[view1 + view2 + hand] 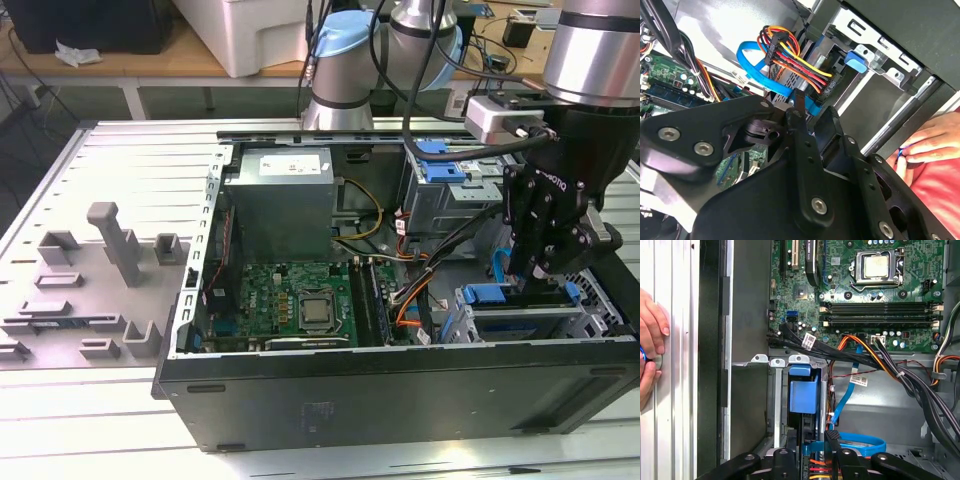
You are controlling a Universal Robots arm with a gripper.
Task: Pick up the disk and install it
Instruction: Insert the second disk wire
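Inside the drive cage, the disk (520,296) stands on edge, just below the part-open claw (545,283).

Matt black metal case (400,395), glossy blue plastic latch (803,396)

One open computer case (400,395); one motherboard (290,305) (one processor socket (317,312) at its centre); one grey power-supply box (278,205) at the board's 12 o'clock; one black gripper (545,275); one person's hand (651,352); two flat blue cables (860,442).
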